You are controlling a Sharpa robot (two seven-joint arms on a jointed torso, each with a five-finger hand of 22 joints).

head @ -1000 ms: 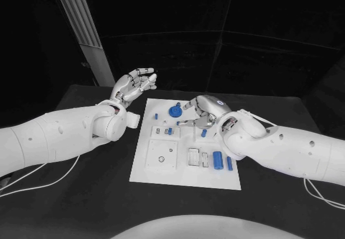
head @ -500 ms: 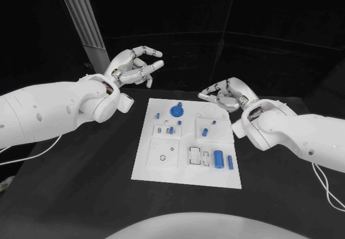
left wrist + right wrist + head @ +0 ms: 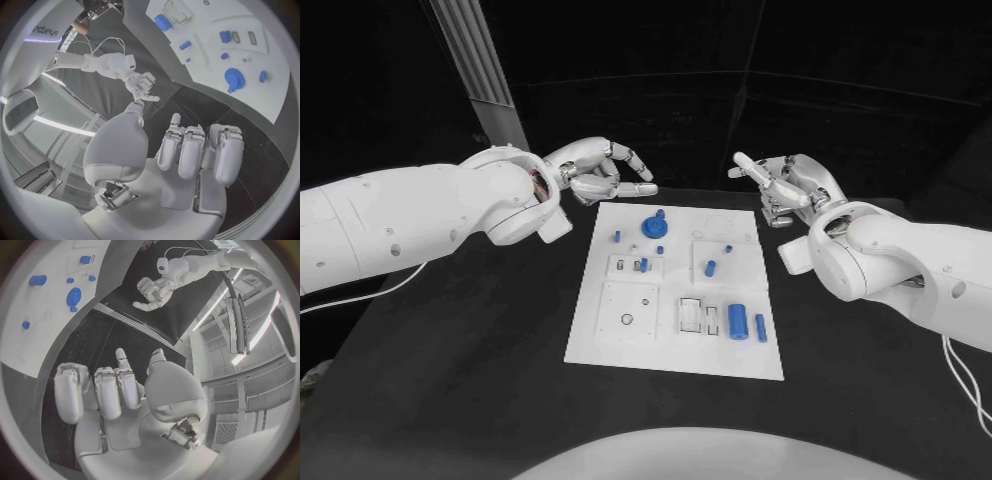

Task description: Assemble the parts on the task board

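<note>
The white task board (image 3: 668, 350) lies in the middle of the black table. On it are a blue gear (image 3: 655, 225), a large blue cylinder (image 3: 737, 319), a thinner blue cylinder (image 3: 762, 327) and several small blue pieces such as one at mid-board (image 3: 711, 267). My left hand (image 3: 600, 172) hovers off the board's far left corner, fingers loosely bent and holding nothing. My right hand (image 3: 783, 185) hovers off the far right corner, fingers curled and empty. In the left wrist view my left hand (image 3: 197, 155) faces the board (image 3: 212, 45) and gear (image 3: 234, 78). In the right wrist view my right hand (image 3: 100, 390) is empty too.
A pale metal post (image 3: 470, 70) rises behind the table at the far left. White cables trail over the table beside my left arm (image 3: 358, 295) and my right arm (image 3: 963, 385). Bare black table surrounds the board on all sides.
My right hand has lifted off the board's far middle and drawn back to the right, beyond the board's edge. My left hand rose, then came down nearer the far left corner.
</note>
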